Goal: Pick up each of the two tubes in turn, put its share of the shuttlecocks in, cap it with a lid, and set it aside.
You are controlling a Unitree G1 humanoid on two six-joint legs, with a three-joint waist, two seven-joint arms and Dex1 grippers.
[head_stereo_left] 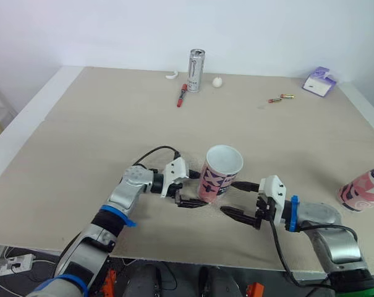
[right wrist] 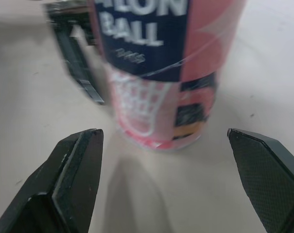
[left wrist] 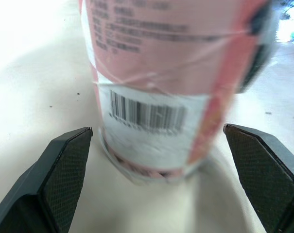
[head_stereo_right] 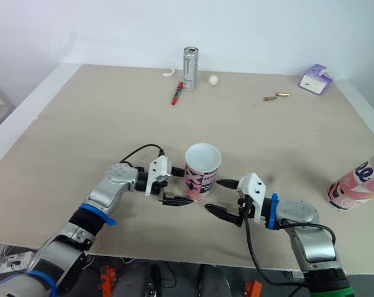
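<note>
Bright, soft, even light falls from overhead across the pale counter (head_stereo_left: 81, 124). The white wall (head_stereo_left: 112, 31) along the top of the frame is nearly washed out. Shadows are faint and diffuse, and a weak one hugs the base of the tube (head_stereo_left: 219, 174) at lower centre. In the left wrist view the counter glares white. In the right wrist view a soft grey shadow spreads from the tube's base.

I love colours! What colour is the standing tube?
The tube is mostly pink with navy and white; clearest in right wrist view.
</note>
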